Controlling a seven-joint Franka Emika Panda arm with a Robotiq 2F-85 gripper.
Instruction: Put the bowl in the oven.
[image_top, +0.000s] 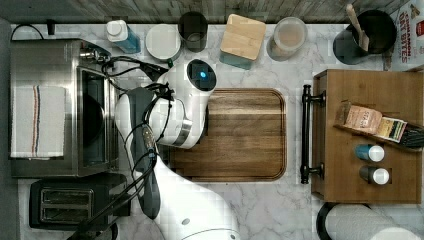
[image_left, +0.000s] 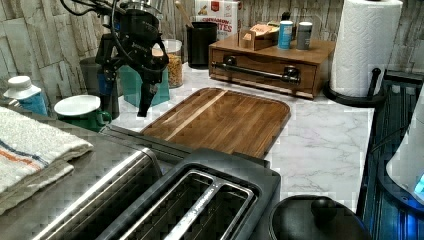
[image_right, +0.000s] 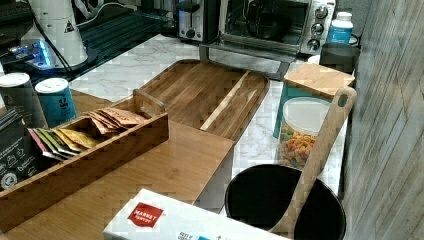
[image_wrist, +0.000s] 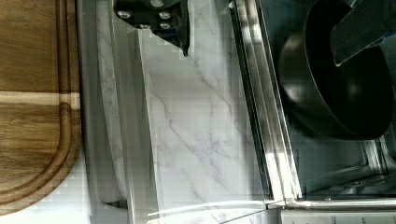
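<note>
A small round black bowl (image_wrist: 338, 88) sits inside a boxy stainless-steel countertop toaster oven (image_right: 270, 25), whose glass drop-down door (image_wrist: 196, 130) lies open and flat over the white marble counter (image_left: 320, 145). In the right view the bowl (image_right: 272, 25) shows as a dark shape within the oven cavity. The white Franka arm's black end effector (image_left: 131, 82) hangs above the counter, between the oven and a rounded wooden cutting board (image_top: 240, 135), its fingers (image_left: 146, 97) spread apart and holding nothing. In the wrist view, one finger sits over the lowered door and the other over the bowl. In the top view, a striped white dish towel (image_top: 37, 120) is folded on the oven's roof, and a black two-slot toaster (image_top: 67, 202) stands just beside the oven.
</note>
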